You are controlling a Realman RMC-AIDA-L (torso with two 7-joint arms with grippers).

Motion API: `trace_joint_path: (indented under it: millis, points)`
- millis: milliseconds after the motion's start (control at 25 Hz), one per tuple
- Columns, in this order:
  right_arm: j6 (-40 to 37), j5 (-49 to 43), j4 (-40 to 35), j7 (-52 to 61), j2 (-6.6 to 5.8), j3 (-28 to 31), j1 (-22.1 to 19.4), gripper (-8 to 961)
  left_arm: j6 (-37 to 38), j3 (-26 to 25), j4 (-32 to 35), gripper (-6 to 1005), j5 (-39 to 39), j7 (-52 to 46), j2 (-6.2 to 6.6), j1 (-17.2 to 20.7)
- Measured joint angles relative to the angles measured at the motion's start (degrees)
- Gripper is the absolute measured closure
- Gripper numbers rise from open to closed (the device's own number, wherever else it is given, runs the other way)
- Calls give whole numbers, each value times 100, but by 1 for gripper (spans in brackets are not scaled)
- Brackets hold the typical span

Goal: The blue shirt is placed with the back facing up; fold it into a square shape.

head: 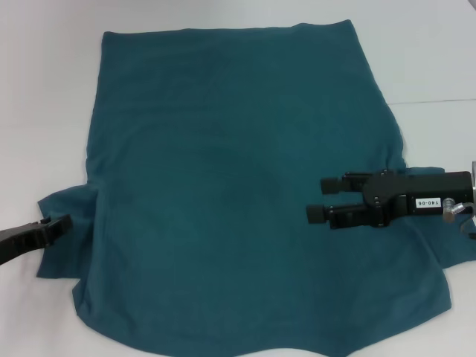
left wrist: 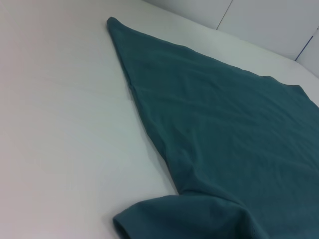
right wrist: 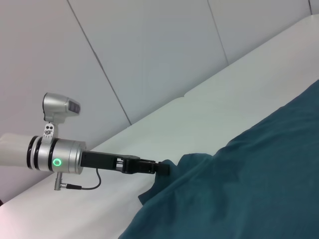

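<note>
The blue shirt [head: 223, 186] lies spread flat on the white table [head: 44, 89], plain side up, hem at the far end. My left gripper [head: 59, 224] sits at the table's left side with its tip on the edge of the left sleeve [head: 63, 249], closing on that cloth. In the right wrist view the left gripper [right wrist: 162, 168] meets the slightly raised sleeve edge. My right gripper [head: 321, 199] hovers open over the right part of the shirt, pointing left, with nothing between its fingers. The left wrist view shows the shirt [left wrist: 224, 124] and the sleeve [left wrist: 164, 219] close by.
White table surface surrounds the shirt on the left, far and right sides. The right sleeve [head: 455, 249] spreads out under my right arm. A pale wall [right wrist: 149, 59] rises behind the table's left side. The near edge of the shirt lies along the bottom of the head view.
</note>
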Motion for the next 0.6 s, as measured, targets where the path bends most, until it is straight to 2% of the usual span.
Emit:
trace_joint_path:
  millis: [80, 280, 520, 600]
  points:
    - [7, 0, 0, 0, 0, 1, -1, 25, -5, -1, 0, 616, 2, -7, 0, -6]
    - [16, -1, 0, 0, 29, 19, -3, 25, -51, 3, 0, 787, 6, -10, 15, -19]
    - [26, 0, 1, -11, 73, 97, -11, 25, -199, -44, 35, 999, 8, -14, 119, -28]
    - [25, 1, 2, -10, 93, 118, -14, 25, -272, -52, 46, 999, 6, -14, 169, -48]
